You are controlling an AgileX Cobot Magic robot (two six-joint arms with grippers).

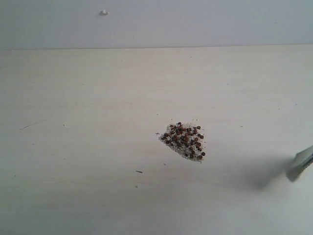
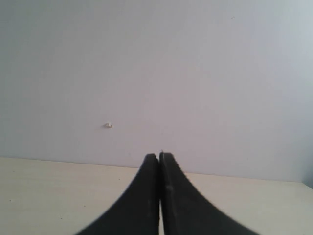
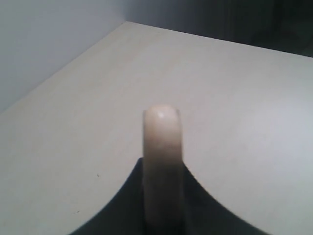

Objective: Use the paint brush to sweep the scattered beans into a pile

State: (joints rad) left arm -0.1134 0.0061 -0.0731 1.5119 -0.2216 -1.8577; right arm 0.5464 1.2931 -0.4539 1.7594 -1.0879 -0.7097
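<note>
The right gripper (image 3: 163, 171) is closed on the brush (image 3: 162, 139) handle; the left gripper (image 2: 160, 159) is shut and empty. The beans (image 1: 188, 134) lie in one pile (image 1: 184, 143) mid-table, well left of the brush. A low careless stroke could scatter them.

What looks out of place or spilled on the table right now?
Nothing much. The beans sit gathered in one mound mid-table; only a tiny dark speck lies apart, to its lower left in the exterior view.
</note>
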